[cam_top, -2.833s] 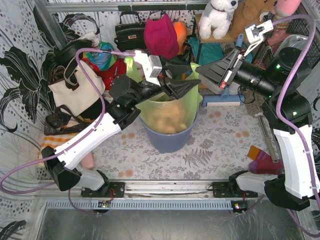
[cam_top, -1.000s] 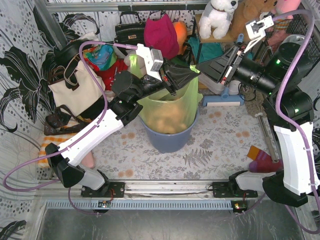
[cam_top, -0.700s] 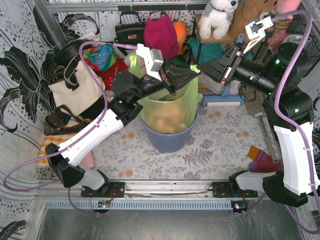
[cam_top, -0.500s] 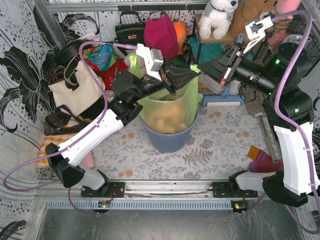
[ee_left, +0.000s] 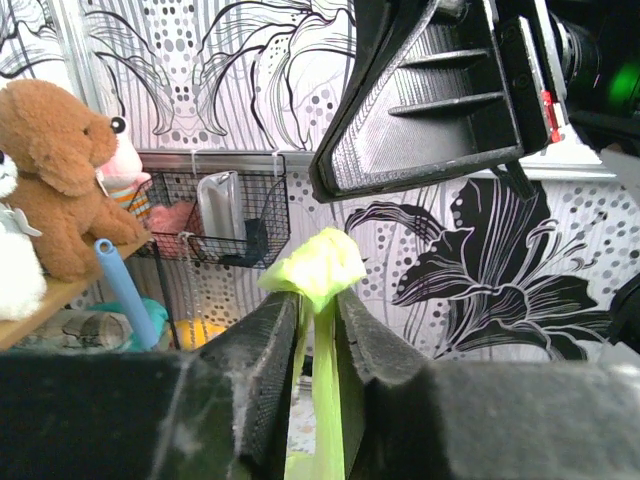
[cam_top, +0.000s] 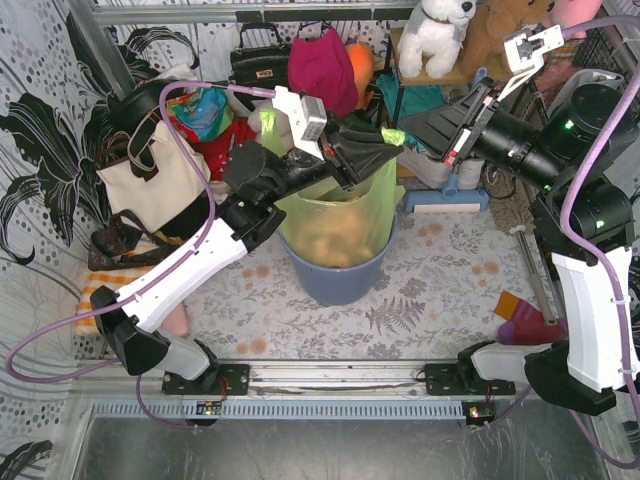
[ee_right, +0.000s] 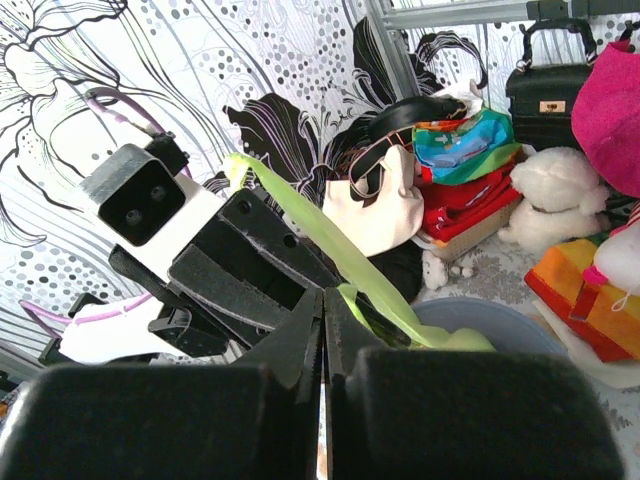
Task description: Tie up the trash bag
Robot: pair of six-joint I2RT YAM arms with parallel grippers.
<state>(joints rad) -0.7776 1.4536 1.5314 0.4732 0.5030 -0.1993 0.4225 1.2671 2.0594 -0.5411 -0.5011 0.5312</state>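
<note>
The trash bag (cam_top: 340, 215), thin light-green plastic with brown paper showing through, sits in the round blue-grey bin (cam_top: 335, 282). Its top is drawn up into a strip (ee_left: 322, 350) ending in a tuft (ee_left: 315, 262). That strip runs between the fingers of my left gripper (ee_left: 318, 300), whose jaws stand slightly apart with a gap beside the plastic. My right gripper (ee_right: 323, 295) is shut, tips pressed together. It hovers just above and beyond the tuft without touching it. A second green strip (ee_right: 330, 240) slants past the right gripper's tips.
A cream tote bag (cam_top: 155, 180) with black straps stands left of the bin. A black handbag (cam_top: 260, 65), a magenta cloth (cam_top: 322, 70) and a white plush toy (cam_top: 435, 35) crowd the back. A striped sock (cam_top: 520, 320) lies at the right.
The left jaws have closed in around the green strip. The right gripper has drawn back up and to the right, away from the tuft.
</note>
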